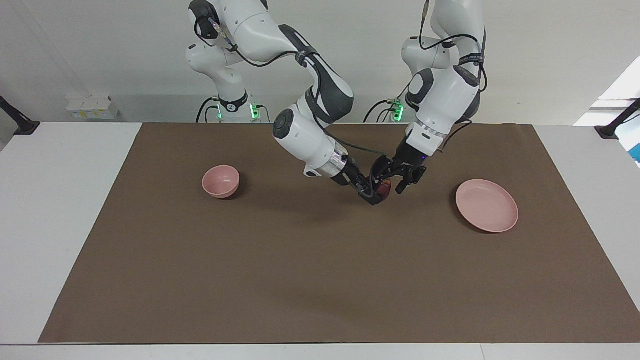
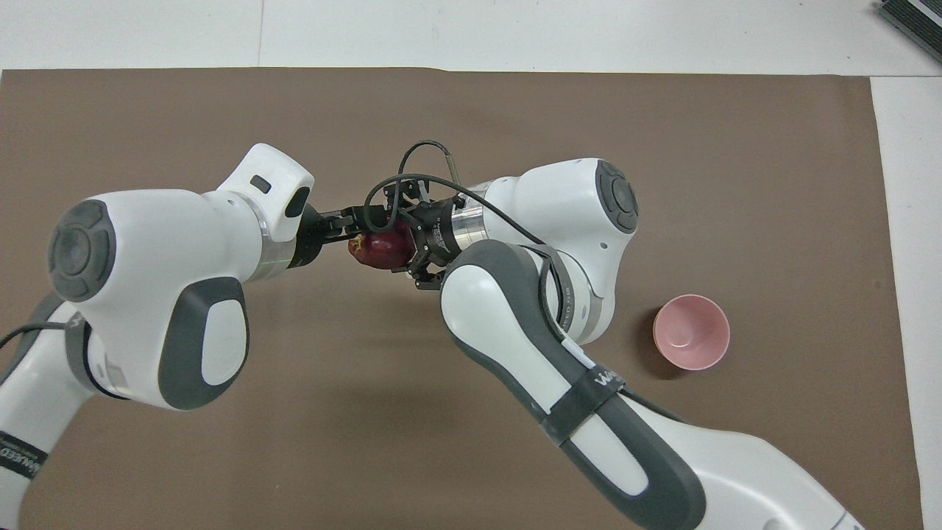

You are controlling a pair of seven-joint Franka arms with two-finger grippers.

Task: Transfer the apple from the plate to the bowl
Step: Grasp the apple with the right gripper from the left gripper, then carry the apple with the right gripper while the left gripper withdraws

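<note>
Brown matting (image 1: 300, 280) covered the table, bare along the edge farthest from the robots. Above its middle, both arms met in mid-air at a small dark-red apple (image 2: 383, 249). The apple was off the plate (image 1: 486, 205), which sat without it toward the left arm's end of the table. A small pink bowl (image 1: 220, 181) stood toward the right arm's end, well apart from the apple.

From the facing view, the right gripper (image 1: 376, 192) was clenched around the apple. The left gripper (image 1: 395, 181) sat just beside the apple with its fingers spread, apparently let go, though whether one finger touched the fruit could not be told.

This looked like a hand-over partway through the task. Taking the apple as the reference point, the bowl lay on the right arm's side of it, level with it across the table. That arm was the nearer one, so the carry would probably fall to it, once the left gripper had backed clear.
</note>
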